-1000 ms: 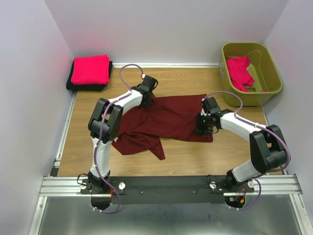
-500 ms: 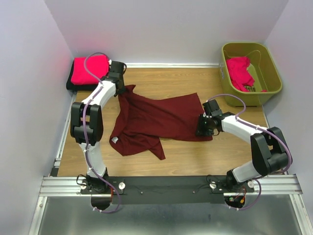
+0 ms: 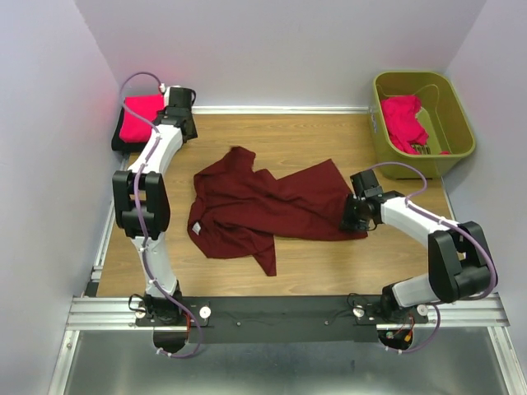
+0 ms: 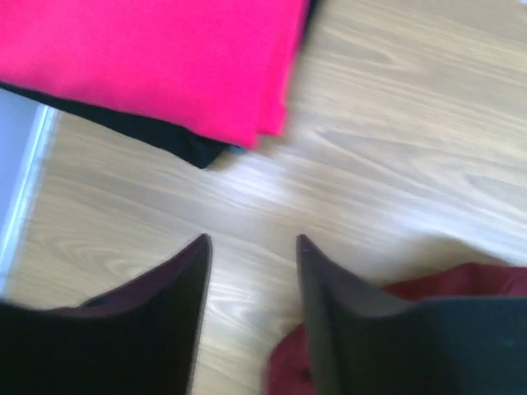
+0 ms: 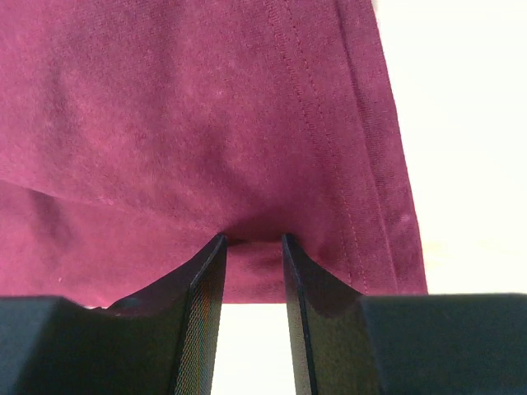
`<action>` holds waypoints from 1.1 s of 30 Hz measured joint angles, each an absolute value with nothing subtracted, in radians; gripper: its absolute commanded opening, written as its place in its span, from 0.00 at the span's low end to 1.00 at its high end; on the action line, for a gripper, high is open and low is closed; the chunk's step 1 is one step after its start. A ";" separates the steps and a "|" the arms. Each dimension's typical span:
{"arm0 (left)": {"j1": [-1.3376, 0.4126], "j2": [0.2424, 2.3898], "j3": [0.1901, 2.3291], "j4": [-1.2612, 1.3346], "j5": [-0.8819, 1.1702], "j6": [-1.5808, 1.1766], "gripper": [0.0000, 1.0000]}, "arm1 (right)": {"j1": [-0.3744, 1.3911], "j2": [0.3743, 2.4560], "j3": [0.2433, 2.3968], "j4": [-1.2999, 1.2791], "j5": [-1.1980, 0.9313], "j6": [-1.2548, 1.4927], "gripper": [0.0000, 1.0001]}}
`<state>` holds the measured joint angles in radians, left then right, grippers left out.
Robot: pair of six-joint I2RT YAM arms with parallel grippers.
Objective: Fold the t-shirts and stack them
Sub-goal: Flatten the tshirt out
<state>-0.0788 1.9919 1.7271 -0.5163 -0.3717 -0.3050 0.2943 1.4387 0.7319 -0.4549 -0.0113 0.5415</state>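
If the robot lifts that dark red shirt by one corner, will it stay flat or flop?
Probably flop: the maroon shirt lies rumpled with soft folds, so it looks limp. It likely bunches too, as cloth puckers where the right gripper presses near its hem.

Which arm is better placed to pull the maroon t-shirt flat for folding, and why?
Right. The right gripper presses on the maroon t-shirt near an edge. The left gripper is open and empty, off by the folded stack.

We see the maroon t-shirt (image 3: 263, 206) rumpled at the centre of the tabletop (image 3: 305, 140); a folded pink-red t-shirt (image 3: 138, 117) tops a black t-shirt (image 4: 162, 140) far left.
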 measured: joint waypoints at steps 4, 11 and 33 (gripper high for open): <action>-0.057 1.969 1.686 -0.490 -0.432 -0.320 0.72 | 0.287 1.429 0.737 -0.507 0.032 0.522 0.41; -0.135 1.745 1.368 -0.474 -0.417 -0.350 0.69 | 0.291 1.412 0.863 -0.566 0.013 0.436 0.42; -0.259 1.658 0.946 -0.379 -0.127 -0.484 0.64 | 0.299 1.589 0.871 -0.446 -0.050 0.438 0.43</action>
<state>-0.2592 1.6585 0.9459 -0.3790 -0.1272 -0.4835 0.2993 1.5890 0.8707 -0.4461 -0.0498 0.4377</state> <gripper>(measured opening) 0.639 0.420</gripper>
